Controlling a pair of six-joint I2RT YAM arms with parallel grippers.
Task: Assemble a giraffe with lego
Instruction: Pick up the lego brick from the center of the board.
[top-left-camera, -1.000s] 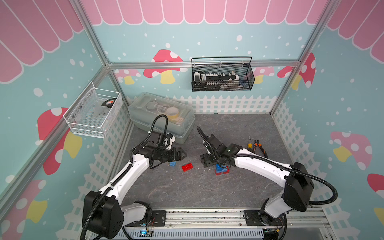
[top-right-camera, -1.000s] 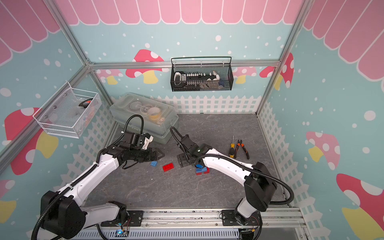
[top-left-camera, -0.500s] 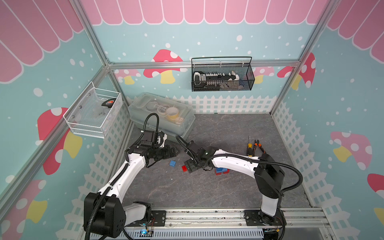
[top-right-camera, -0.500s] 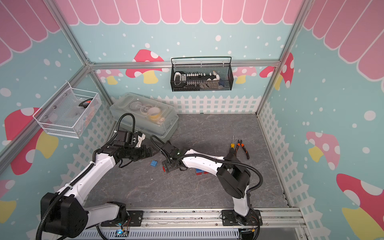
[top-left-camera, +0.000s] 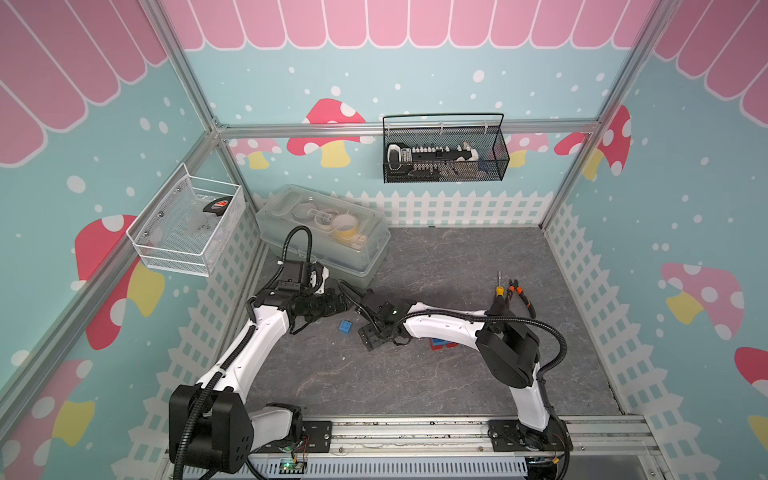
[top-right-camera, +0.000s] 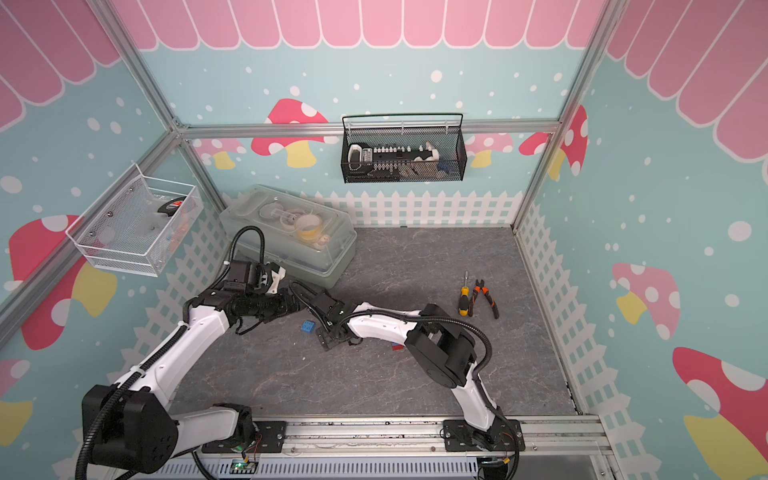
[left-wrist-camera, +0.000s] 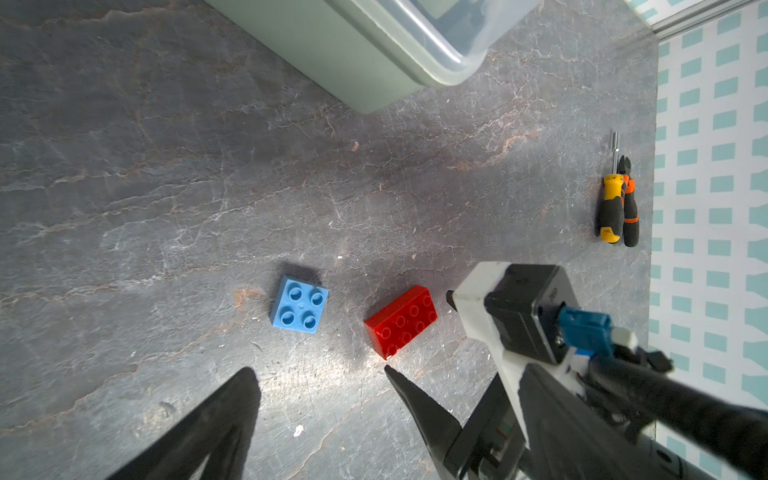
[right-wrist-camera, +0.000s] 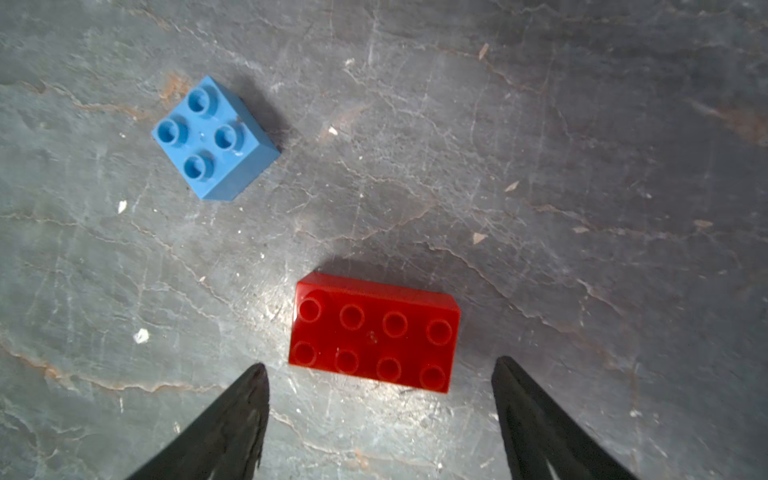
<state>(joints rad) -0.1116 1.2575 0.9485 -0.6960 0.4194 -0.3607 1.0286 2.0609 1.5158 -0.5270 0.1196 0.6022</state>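
Looking through the right wrist camera, I see the right end effector (right-wrist-camera: 379, 368) spread wide and empty. Its two black fingertips (right-wrist-camera: 249, 399) stand just short of the near long side of the red eight-stud brick (right-wrist-camera: 374, 332), set a little wider apart than the brick is long. Neither tip touches it as far as I can tell. The brick lies flat, studs up, on the grey surface (top-left-camera: 415, 374). A blue four-stud brick (right-wrist-camera: 212, 139) sits apart from it, also studs up and turned at an angle.

From the left wrist view, the left end effector (left-wrist-camera: 319, 371) is also wide open and holds nothing. The blue brick (left-wrist-camera: 299, 305) lies ahead of the gap between its fingers, and so does the red one (left-wrist-camera: 401, 321). The right arm's wrist housing (left-wrist-camera: 515, 311) crowds in right beside the red brick. In both top views the two wrists sit very close together, and the right end effector (top-left-camera: 374, 332) covers the red brick.

No giraffe stands anywhere. A few more red and blue bricks (top-left-camera: 440, 343) peek out from under the right forearm (top-left-camera: 440, 328), too hidden for me to count.

A clear lidded box (top-left-camera: 328, 232) sits just behind the left wrist. A screwdriver (top-left-camera: 498, 291) and pliers (top-left-camera: 519, 297) lie side by side well off toward the right wall.
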